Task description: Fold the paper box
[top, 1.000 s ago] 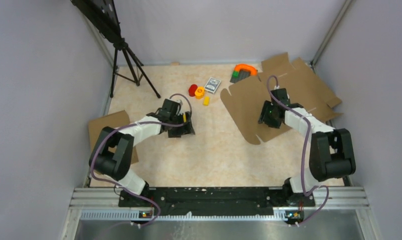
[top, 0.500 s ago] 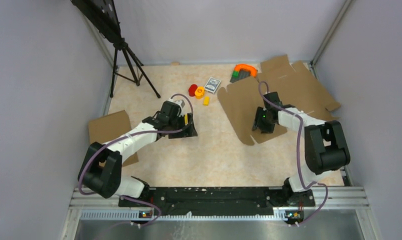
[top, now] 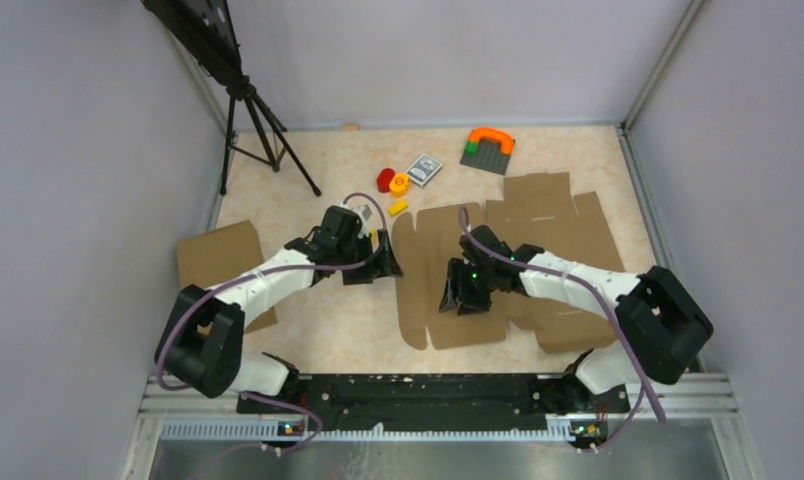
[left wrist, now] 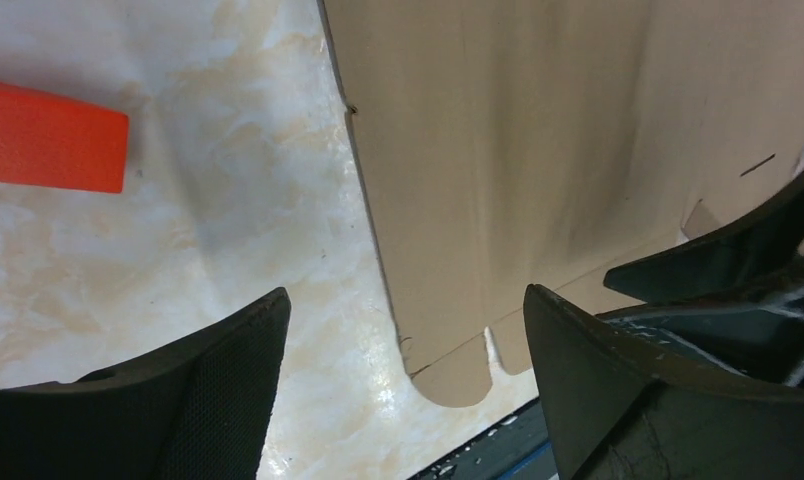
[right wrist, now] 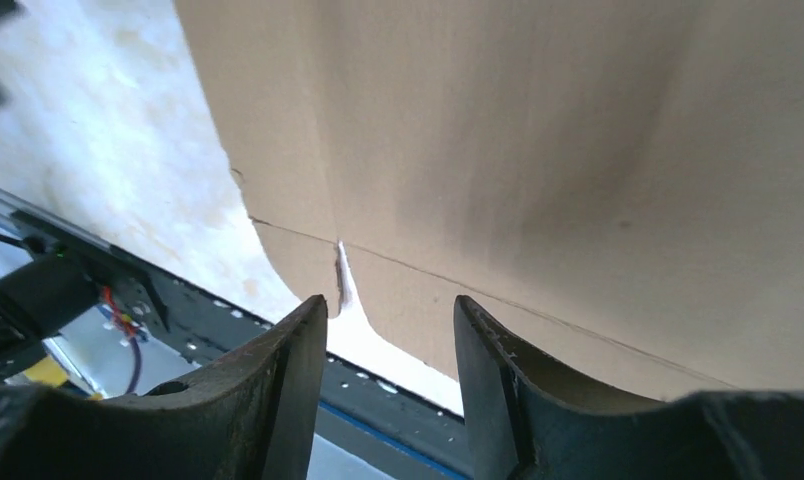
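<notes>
The paper box is a flat brown cardboard blank (top: 548,250) lying unfolded on the table, centre to right. My right gripper (top: 465,297) is moving just above its near-left part, jaws a little apart with nothing between them. In the right wrist view the blank (right wrist: 528,130) fills the frame beyond the right gripper (right wrist: 391,305). My left gripper (top: 381,262) is wide open and empty just off the blank's left edge. In the left wrist view that edge and a rounded tab (left wrist: 498,150) lie ahead of the left gripper (left wrist: 403,300).
Small red (top: 386,180), orange (top: 399,184) and yellow (top: 397,207) toys, a card pack (top: 424,168) and a green plate with an orange arch (top: 489,147) sit at the back. Another cardboard piece (top: 218,255) lies left. A tripod (top: 258,120) stands at the back left. A red block (left wrist: 48,150) shows in the left wrist view.
My right arm has dragged the cardboard blank from the far right corner toward the table's middle and near side. The left gripper has barely moved. The yellow toy shifted slightly left.
</notes>
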